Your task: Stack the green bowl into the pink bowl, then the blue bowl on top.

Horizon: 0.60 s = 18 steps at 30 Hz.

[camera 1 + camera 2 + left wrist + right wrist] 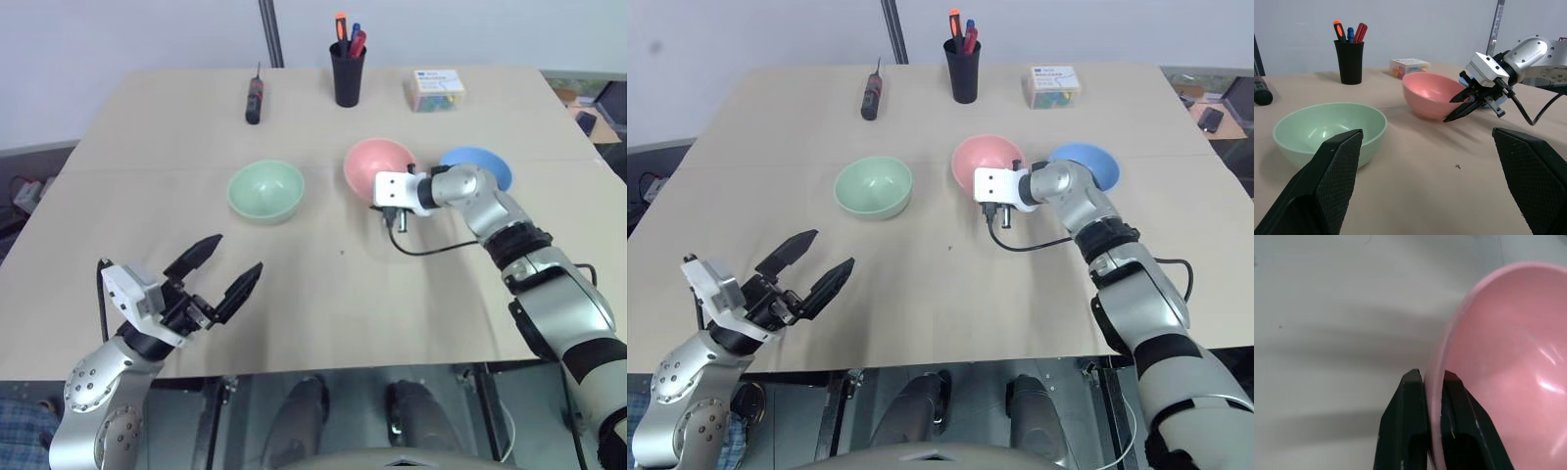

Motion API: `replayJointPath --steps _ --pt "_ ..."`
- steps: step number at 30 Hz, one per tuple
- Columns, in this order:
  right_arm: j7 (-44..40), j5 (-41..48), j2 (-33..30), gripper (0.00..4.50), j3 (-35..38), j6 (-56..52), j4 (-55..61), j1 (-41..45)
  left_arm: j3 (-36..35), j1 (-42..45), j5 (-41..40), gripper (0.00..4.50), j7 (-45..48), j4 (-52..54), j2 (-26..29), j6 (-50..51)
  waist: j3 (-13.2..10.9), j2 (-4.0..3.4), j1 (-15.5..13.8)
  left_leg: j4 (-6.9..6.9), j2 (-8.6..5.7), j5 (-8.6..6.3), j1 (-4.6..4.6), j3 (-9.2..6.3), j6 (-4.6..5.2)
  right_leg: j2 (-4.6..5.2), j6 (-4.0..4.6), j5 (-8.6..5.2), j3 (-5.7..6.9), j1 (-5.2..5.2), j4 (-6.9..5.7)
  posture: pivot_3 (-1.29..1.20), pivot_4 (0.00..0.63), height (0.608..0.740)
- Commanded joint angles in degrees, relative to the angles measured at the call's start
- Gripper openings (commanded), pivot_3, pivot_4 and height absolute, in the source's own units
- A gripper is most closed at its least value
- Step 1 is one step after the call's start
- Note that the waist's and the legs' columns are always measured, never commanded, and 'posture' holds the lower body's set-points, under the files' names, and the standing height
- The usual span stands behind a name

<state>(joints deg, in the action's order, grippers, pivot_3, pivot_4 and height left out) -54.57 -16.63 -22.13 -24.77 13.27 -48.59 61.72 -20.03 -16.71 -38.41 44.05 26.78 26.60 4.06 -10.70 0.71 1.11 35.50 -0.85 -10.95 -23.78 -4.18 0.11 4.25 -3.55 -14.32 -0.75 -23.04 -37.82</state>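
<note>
On the tan counter [323, 294], my right pincer [1432, 382] is pressed together, pinching the pink bowl [377, 166] at its rim; my left pincer [227, 266] hovers spread wide, holding nothing.

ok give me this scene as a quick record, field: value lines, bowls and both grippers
green bowl: alone on the table, empty, left of the pink one
pink bowl: tilted, rim pinched by the right gripper
blue bowl: beside the pink bowl, partly behind the right arm
right gripper: shut on the pink bowl's near rim
left gripper: open, holding nothing, over the near left of the table
stacking: not yet begun
</note>
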Motion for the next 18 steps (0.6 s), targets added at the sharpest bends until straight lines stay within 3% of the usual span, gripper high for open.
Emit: replayJointPath --steps 1,7,13,18 --pt "-0.89 0.49 -1.94 0.12 1.78 1.31 2.96 0.94 -0.6 -0.29 -0.37 4.5 0.56 1.79 0.01 -1.17 0.0 0.0 -0.01 -0.01 0.0 0.0 0.0 0.02 0.0 0.0 0.0 0.0 -0.02 -0.01 0.0 0.0 0.15 0.74" --pt "-10.33 5.82 -7.62 0.12 3.26 -4.89 26.53 -7.64 -0.15 2.42 -0.41 4.5 2.21 -0.56 1.32 -0.56 0.0 0.01 -0.28 -0.07 0.02 0.0 -0.02 0.03 0.0 0.0 0.0 0.0 -0.03 -0.04 0.01 0.0 0.15 0.74" --pt "-15.25 9.41 -12.46 0.12 3.16 -19.0 53.41 -19.75 -0.14 4.48 0.61 4.5 3.5 -3.28 1.7 -1.04 0.0 0.0 -0.12 -0.09 0.03 -0.01 -0.01 0.0 0.0 0.01 -0.02 0.0 -0.06 -0.05 0.0 0.0 0.15 0.74" --pt "-15.59 8.83 -14.41 0.12 2.02 -25.99 63.07 -25.47 -0.01 5.89 1.68 4.5 4.81 -5.27 2.09 -1.71 0.01 0.02 -0.29 -0.06 0.05 0.0 0.01 -0.02 0.0 -0.02 -0.01 0.0 0.01 -0.04 -0.03 0.0 0.15 0.74"
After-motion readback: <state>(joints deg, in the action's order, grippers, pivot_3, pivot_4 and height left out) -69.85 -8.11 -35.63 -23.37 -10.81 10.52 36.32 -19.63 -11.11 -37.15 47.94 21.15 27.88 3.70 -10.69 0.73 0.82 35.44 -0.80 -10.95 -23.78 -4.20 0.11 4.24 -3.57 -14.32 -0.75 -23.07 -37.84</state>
